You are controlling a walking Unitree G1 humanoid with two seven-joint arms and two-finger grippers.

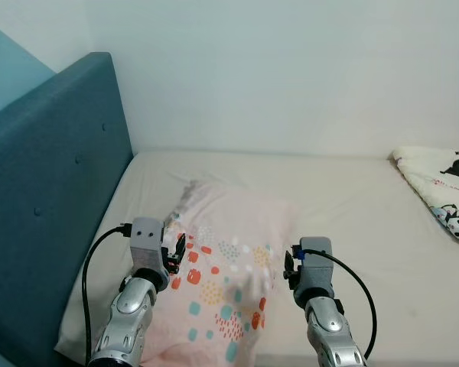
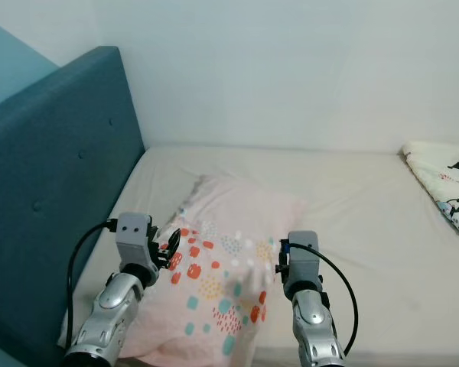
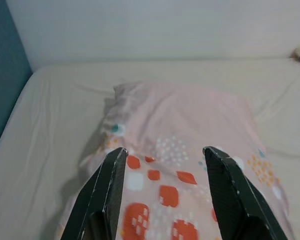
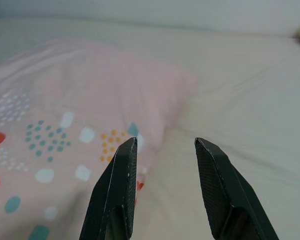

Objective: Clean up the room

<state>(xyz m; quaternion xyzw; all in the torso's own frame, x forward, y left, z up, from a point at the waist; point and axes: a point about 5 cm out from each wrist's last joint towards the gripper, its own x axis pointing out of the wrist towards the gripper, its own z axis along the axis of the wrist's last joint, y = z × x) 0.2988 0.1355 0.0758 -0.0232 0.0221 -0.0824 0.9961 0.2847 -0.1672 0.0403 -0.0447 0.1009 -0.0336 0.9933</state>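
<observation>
Standing over a wide bed with a plain cream fitted sheet (image 1: 344,206), teal padded headboard (image 1: 53,183) along its left edge, white wall behind. Folded cream blanket with black cartoon figures (image 1: 444,191) sits at the far right edge. Pale pink pillow with red, teal and orange spots (image 1: 229,260) lies near the front edge, toward the headboard side, a bit skewed and rumpled.

Step in hand looks like tidying the pillow: both arms are out front, flanking its near end. Next move probably calls for both grippers to drop, pinch a side of the pillow each, then lift and square it against the headboard.

Left gripper (image 3: 162,160) hovers over the pillow's left edge, fingers spread wide, nothing between them; contact with the fabric can't be told. Right gripper (image 4: 165,150) sits over the pillow's right edge where it meets the sheet, fingers also spread apart, holding nothing.
</observation>
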